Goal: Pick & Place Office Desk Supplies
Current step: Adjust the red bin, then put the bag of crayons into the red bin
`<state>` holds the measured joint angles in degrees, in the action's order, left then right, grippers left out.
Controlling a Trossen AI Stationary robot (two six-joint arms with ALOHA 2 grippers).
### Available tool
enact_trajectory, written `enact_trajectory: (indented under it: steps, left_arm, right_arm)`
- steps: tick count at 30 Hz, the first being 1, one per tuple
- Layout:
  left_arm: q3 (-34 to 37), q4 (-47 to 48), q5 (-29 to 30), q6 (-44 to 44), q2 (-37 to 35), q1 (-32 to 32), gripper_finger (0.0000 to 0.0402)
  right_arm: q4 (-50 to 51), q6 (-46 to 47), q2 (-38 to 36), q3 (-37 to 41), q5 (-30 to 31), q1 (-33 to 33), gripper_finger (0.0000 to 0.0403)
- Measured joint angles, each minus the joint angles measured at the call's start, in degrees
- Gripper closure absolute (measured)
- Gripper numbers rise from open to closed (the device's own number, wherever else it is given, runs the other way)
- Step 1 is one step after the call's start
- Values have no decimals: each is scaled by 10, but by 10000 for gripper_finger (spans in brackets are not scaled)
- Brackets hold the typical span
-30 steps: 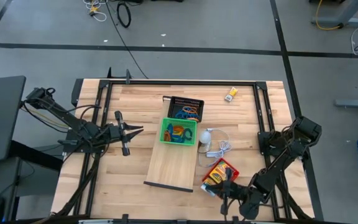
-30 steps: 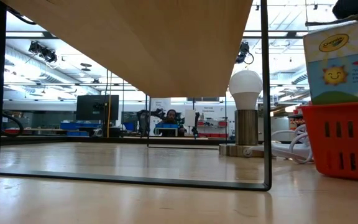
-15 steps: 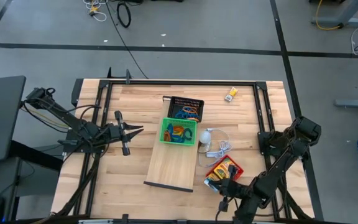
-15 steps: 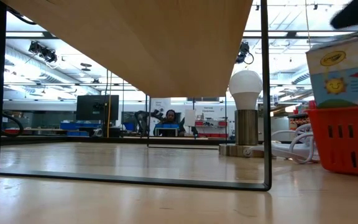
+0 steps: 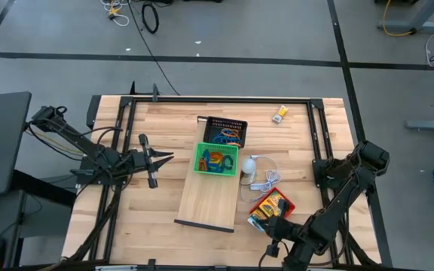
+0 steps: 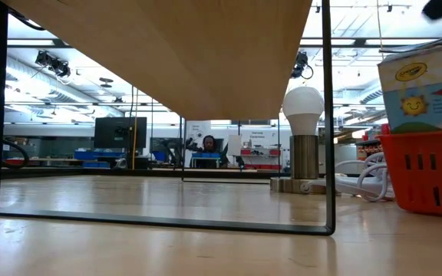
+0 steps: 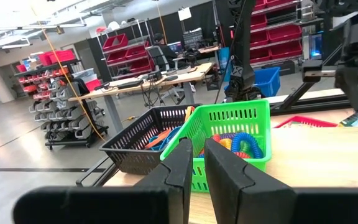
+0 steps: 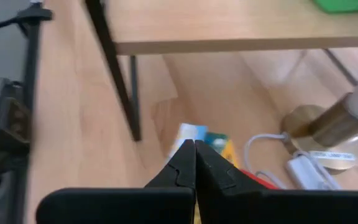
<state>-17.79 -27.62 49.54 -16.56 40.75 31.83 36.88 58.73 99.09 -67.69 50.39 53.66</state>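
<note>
On table: 3 mesh trays (image 5: pixel 217 159); 2 arms.

Three mesh trays on the worktop (image 5: pixel 164 120): one black (image 5: pixel 225 131), one green (image 5: pixel 216 159), one red (image 5: pixel 270 208). One long wooden board (image 5: pixel 211 200), one lamp with a white bulb (image 5: pixel 249 165), one small yellow box (image 5: pixel 279 114). Two robot arms.

My left arm stretched in from table's left edge, wrist level, left gripper (image 5: pixel 163 157) pointing toward table centre, hovering over left half. Its 2 fingers (image 7: pixel 180 167) nearly together, narrow gap between, nothing in it. My right arm folded along table's right side, elbow near right edge, forearm angled down to near edge. Right gripper (image 5: pixel 271 242) low at near-right corner, 2 fingers (image 8: pixel 185 163) pressed together, empty.
</note>
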Motion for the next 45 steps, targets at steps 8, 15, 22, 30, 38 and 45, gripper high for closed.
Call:
enact_trajectory:
  steps: [8,15,22,30,38,45]
  left_arm:
    - [0,0,0,0,0,0,351]
    - [0,0,0,0,0,0,351]
    - [0,0,0,-2,0,0,351]
    - [0,0,0,-9,0,0,351]
    - [0,0,0,-10,0,0,351]
    - [0,0,0,-10,0,0,351]
  right_arm:
    - [4,2,0,-12,-67,-1,403]
    - [58,50,-1,-14,-96,-14,403]
    - [104,78,-2,-14,-104,-22,403]
    - [159,133,-2,-14,-106,-21,403]
    - [258,205,-1,-39,-118,-21,403]
    - [322,260,0,-51,-139,-21,403]
